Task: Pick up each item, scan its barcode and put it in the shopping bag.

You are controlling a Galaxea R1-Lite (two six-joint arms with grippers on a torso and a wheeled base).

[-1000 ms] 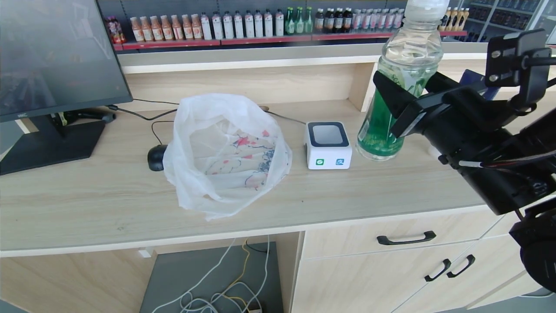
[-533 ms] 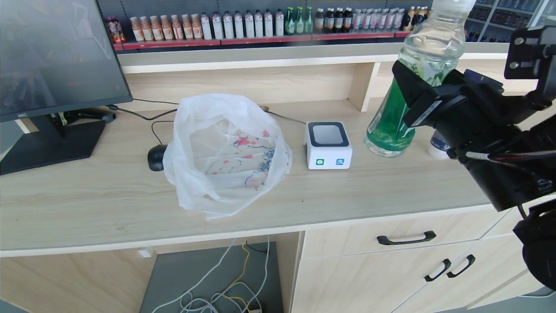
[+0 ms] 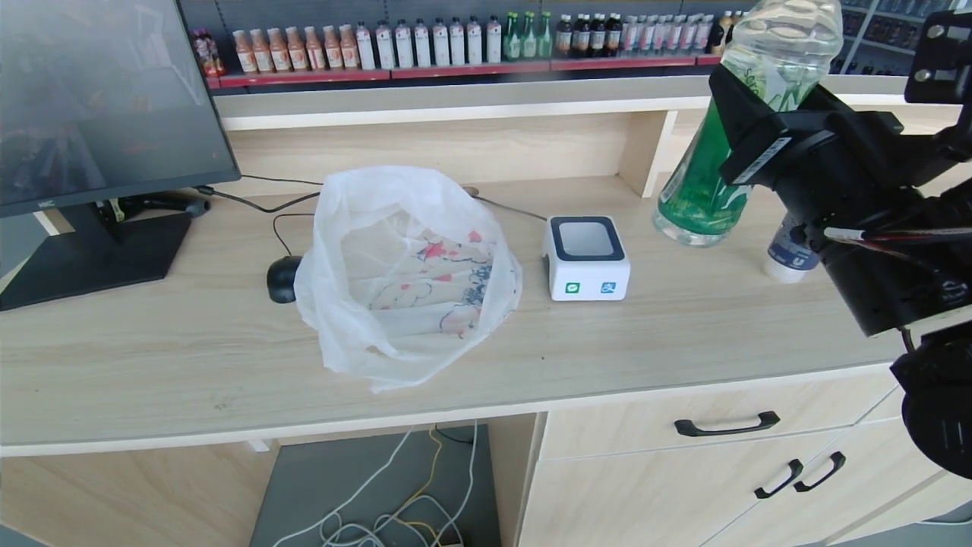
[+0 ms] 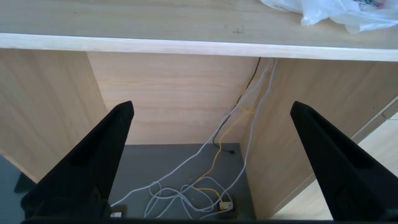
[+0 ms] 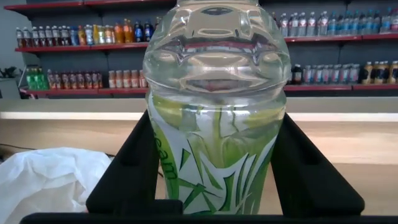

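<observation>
Landmark for all positions: scanner (image 3: 586,258), a white box with a dark-framed window on top, standing on the counter (image 3: 683,327).

- Right gripper (image 3: 759,91): right of the scanner and farther back, raised. Jaws clamped on the bottle (image 3: 710,175), one black finger on each side of its body (confirmed in the right wrist view: gripper (image 5: 217,155), bottle (image 5: 214,93) filling the gap).
- Bottle: clear plastic with a green label and clear liquid, leaning with its upper end away from the scanner. Base sits right of and behind the scanner; contact with the counter cannot be judged.
- Shopping bag (image 3: 402,266): thin white plastic, mouth open, just left of the scanner, apart from it. Red and blue print shows through.
- Left gripper (image 4: 211,162): well to the left of the scanner and below counter level, facing the open bay with loose cables (image 4: 205,180). Jaws wide apart, nothing between them. A corner of the bag (image 4: 336,12) hangs over the counter above.
- Small white container (image 3: 786,254), blue label: right of the scanner, beyond the bottle.
- Mouse (image 3: 282,277): left of the scanner, touching the bag's left side.
- Monitor (image 3: 99,99): far left of the scanner.
</observation>
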